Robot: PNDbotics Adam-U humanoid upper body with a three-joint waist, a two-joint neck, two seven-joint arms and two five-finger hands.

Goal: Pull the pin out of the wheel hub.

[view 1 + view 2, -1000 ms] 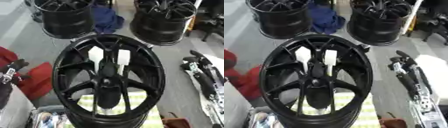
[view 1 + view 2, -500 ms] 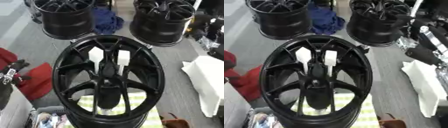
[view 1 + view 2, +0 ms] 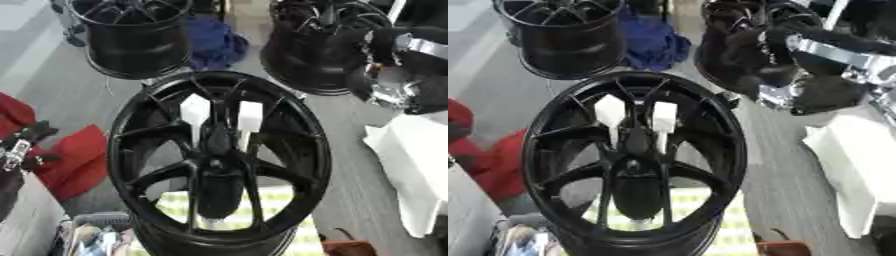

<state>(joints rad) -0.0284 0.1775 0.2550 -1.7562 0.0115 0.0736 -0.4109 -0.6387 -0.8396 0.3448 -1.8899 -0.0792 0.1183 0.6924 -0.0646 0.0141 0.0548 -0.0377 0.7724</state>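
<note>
Wheel hub (image 3: 219,160) centre frame, black, spokes up, resting on lower stack. Two white pieces (image 3: 194,112) sit between upper spokes near centre; which is pin — cannot tell. Nothing gripped, pin looks not yet pulled; whole task left.

Right robot hand (image 3: 798,75) up at upper right, above hub, well apart from it; blurred, fingers cannot tell. Left robot hand (image 3: 16,150) at left edge, fingers cannot tell.

Grey floor (image 3: 350,150). Two more black wheels (image 3: 131,35) behind, blue cloth (image 3: 214,42) between. Red object (image 3: 74,155) left, white sheet (image 3: 411,165) right.

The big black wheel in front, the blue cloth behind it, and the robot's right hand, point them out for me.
Black wheel (image 3: 122,150): left eye view, on its left rim.
Blue cloth (image 3: 654,42): right eye view, on its middle folds.
Right hand (image 3: 798,85): right eye view, on the blurred palm.
</note>
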